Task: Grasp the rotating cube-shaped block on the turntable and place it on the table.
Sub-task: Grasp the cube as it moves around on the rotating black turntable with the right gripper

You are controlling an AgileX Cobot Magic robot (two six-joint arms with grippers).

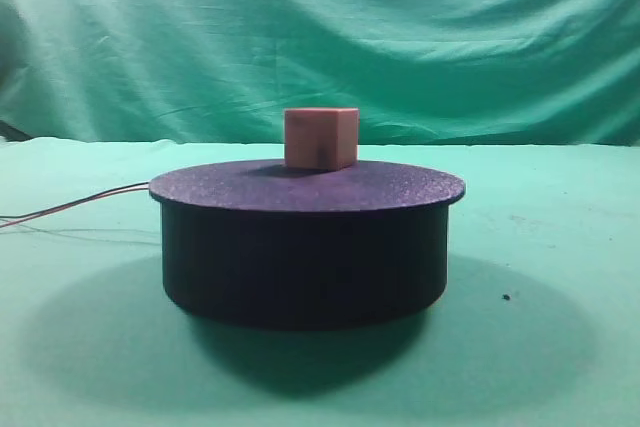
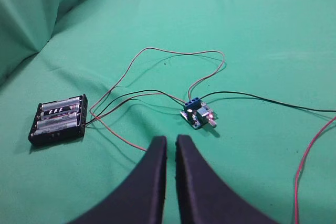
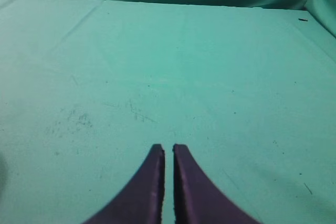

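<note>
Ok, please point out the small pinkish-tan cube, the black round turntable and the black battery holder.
small pinkish-tan cube (image 1: 320, 137): exterior high view, on its front edge.
black round turntable (image 1: 305, 262): exterior high view, on its side wall.
black battery holder (image 2: 59, 119): left wrist view, on the batteries inside.

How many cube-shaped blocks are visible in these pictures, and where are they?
1. The cube-shaped block rests on the top of the turntable, near its far edge in the exterior high view. Neither wrist view shows a block; one behind the turntable would be hidden.
</note>
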